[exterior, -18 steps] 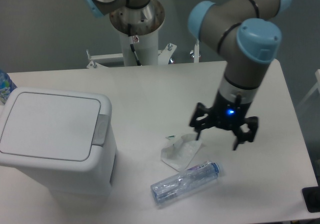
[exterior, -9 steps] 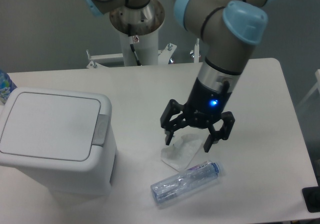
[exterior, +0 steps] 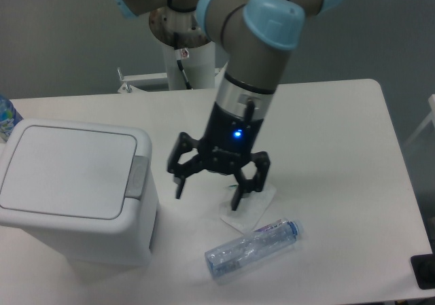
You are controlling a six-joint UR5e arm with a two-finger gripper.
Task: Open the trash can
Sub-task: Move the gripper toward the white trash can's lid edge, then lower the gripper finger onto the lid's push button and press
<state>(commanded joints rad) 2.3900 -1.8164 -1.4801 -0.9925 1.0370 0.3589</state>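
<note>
The trash can [exterior: 75, 189] sits at the lower left of the frame, lid flat and closed, its grey push tab [exterior: 138, 176] on the right rim. The gripper [exterior: 208, 189] hangs at centre frame, fingers spread apart and holding nothing, just right of the tab. Beneath it lie a crumpled wrapper [exterior: 250, 203] and a clear bottle [exterior: 253, 248]. Risk: a low approach could snag the wrapper, or a press off the tab could shove the bin sideways rather than release the lid.
</note>
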